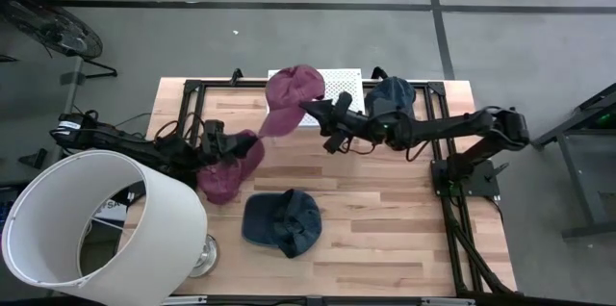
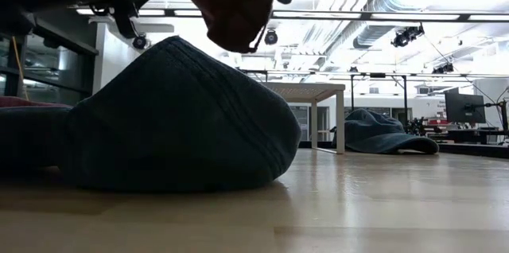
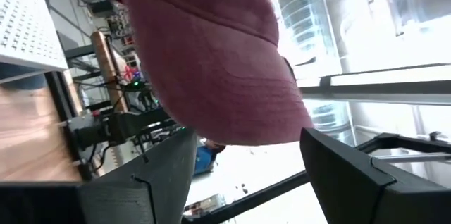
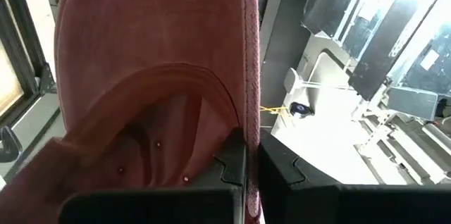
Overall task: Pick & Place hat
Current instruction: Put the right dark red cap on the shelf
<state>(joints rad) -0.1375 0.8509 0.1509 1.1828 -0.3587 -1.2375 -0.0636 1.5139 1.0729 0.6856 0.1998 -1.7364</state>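
A maroon hat (image 1: 289,99) hangs in the air over the table's far middle, with my right gripper (image 1: 316,111) shut on it. In the low view it shows at the top (image 2: 231,2). A second maroon hat (image 1: 221,179) lies on the table at the left, partly under my left gripper (image 1: 248,145). That gripper is open and tilted upward, and the lifted hat (image 3: 211,55) shows beyond its fingers. A navy hat (image 1: 281,221) rests on the table near the front. Another dark blue hat (image 1: 390,99) lies at the far right. My right gripper (image 4: 252,150) pinches the lifted maroon hat's rim edge (image 4: 248,122) between its two fingers. The fingers come nearly level from the table's right side. The hat's hollow inside (image 4: 155,132) faces the wrist. The hat is lifted clear of the table.
A big white lampshade (image 1: 96,219) stands at the front left corner. A white perforated box (image 1: 344,83) sits at the far edge between the lifted hat and the dark blue hat. Bare wood (image 1: 385,210) lies to the right of the navy hat.
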